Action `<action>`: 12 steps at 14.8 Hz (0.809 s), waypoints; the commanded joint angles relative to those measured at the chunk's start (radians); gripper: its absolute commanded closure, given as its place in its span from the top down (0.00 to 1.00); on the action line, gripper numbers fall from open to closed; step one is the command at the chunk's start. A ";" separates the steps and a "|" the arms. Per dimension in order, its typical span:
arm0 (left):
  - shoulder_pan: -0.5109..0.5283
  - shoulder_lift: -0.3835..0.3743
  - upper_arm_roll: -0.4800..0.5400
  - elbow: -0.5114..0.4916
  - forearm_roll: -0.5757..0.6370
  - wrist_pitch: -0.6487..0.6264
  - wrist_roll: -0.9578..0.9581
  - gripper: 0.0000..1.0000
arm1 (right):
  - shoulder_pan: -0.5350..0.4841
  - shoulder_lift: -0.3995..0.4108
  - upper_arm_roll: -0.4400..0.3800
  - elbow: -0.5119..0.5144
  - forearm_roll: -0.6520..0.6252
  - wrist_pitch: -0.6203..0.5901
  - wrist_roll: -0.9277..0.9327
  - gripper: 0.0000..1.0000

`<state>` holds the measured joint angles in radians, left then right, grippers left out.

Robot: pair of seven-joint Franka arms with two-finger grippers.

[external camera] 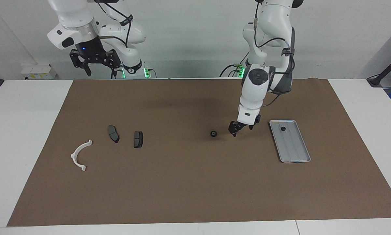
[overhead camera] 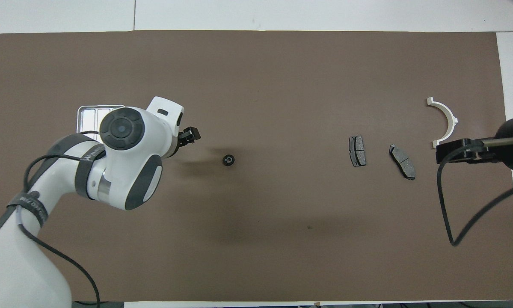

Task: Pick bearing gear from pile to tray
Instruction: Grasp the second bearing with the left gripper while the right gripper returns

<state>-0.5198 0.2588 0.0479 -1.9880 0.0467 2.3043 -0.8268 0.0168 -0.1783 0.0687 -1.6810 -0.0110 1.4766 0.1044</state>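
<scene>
A small black bearing gear [external camera: 214, 133] lies alone on the brown mat; it also shows in the overhead view [overhead camera: 228, 160]. The silver ribbed tray [external camera: 293, 145] lies toward the left arm's end, with another black gear [external camera: 283, 128] in its end nearer the robots. In the overhead view the arm hides most of the tray [overhead camera: 94, 112]. My left gripper [external camera: 242, 129] [overhead camera: 191, 135] hangs low over the mat between the loose gear and the tray, open and empty. My right gripper [external camera: 98, 67] [overhead camera: 453, 152] is moving, raised near its base, open.
Two dark grey brake pads [external camera: 113, 133] [external camera: 138, 139] and a white curved bracket [external camera: 80, 154] lie toward the right arm's end. In the overhead view the pads [overhead camera: 357, 150] [overhead camera: 402, 161] and the bracket [overhead camera: 446, 122] lie beside the right gripper.
</scene>
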 commanded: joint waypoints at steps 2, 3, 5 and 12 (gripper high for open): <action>-0.080 0.102 0.018 0.103 0.007 -0.019 -0.072 1.00 | -0.012 0.006 -0.004 0.000 0.020 -0.010 -0.017 1.00; -0.092 0.108 0.018 0.104 0.005 -0.017 -0.081 1.00 | -0.023 0.006 -0.003 0.000 0.020 -0.009 -0.017 1.00; -0.104 0.122 0.018 0.109 0.007 -0.008 -0.103 0.99 | -0.031 0.016 0.000 -0.002 0.022 -0.001 -0.017 1.00; -0.144 0.123 0.013 0.106 0.002 0.003 -0.163 0.98 | -0.073 0.043 0.011 0.000 0.020 0.011 -0.020 1.00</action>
<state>-0.6293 0.3697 0.0469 -1.9011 0.0467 2.3059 -0.9545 -0.0223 -0.1325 0.0653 -1.6827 -0.0110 1.4770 0.1044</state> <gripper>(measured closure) 0.000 0.000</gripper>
